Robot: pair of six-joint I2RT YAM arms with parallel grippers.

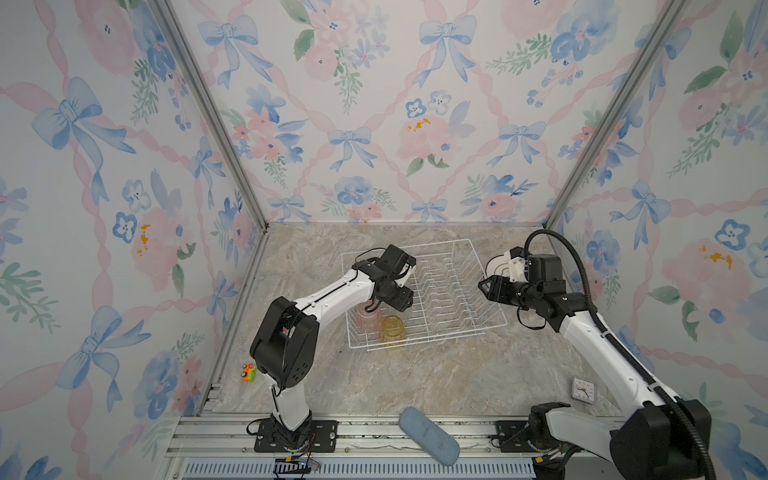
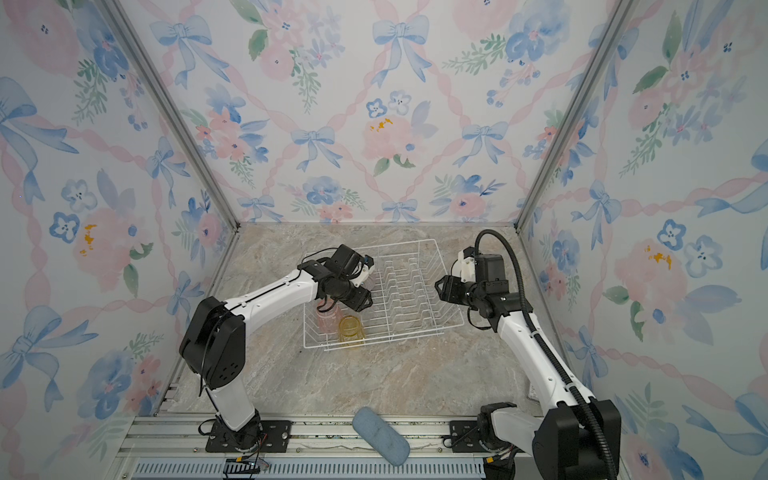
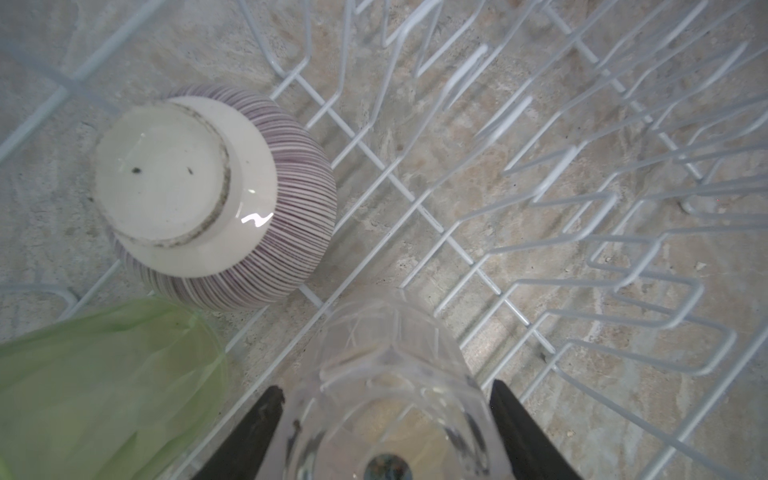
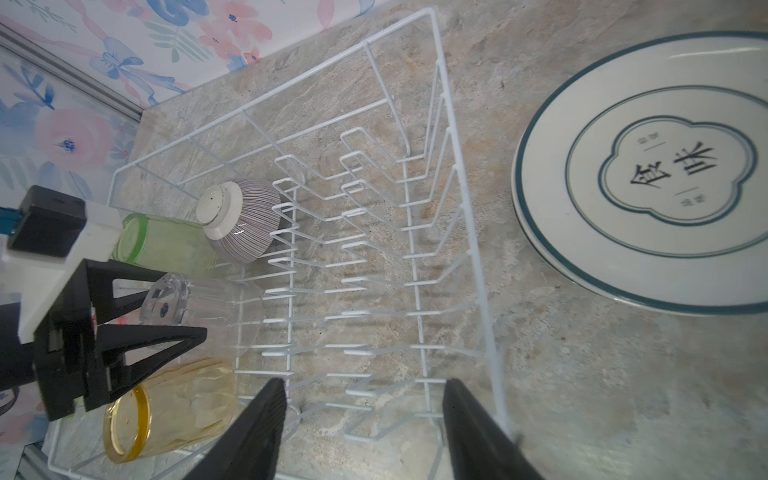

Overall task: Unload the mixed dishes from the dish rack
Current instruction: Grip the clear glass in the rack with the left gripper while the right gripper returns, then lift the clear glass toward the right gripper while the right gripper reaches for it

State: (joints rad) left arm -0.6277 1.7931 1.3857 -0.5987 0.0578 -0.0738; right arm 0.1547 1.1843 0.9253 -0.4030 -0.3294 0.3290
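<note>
The white wire dish rack (image 1: 449, 291) (image 2: 407, 291) sits mid-table. In its left half a striped bowl (image 3: 216, 199) (image 4: 245, 220) stands upside down, with green (image 3: 95, 382), yellow (image 1: 392, 328) (image 4: 166, 411) and pink (image 1: 368, 320) tumblers beside it. My left gripper (image 3: 385, 388) (image 4: 183, 303) reaches into the rack, and its fingers press both sides of the clear tumbler (image 3: 386, 395) (image 4: 208, 307). White dark-rimmed plates (image 4: 648, 174) lie stacked on the table right of the rack. My right gripper (image 4: 365, 384) (image 1: 484, 286) hangs open and empty over the rack's right rim.
A blue oblong pad (image 1: 430, 434) lies across the front rail. A small orange-and-green toy (image 1: 248, 372) sits by the left wall. A small white square dial (image 1: 584, 390) rests front right. Upright prongs (image 4: 374, 249) fill the rack's right half.
</note>
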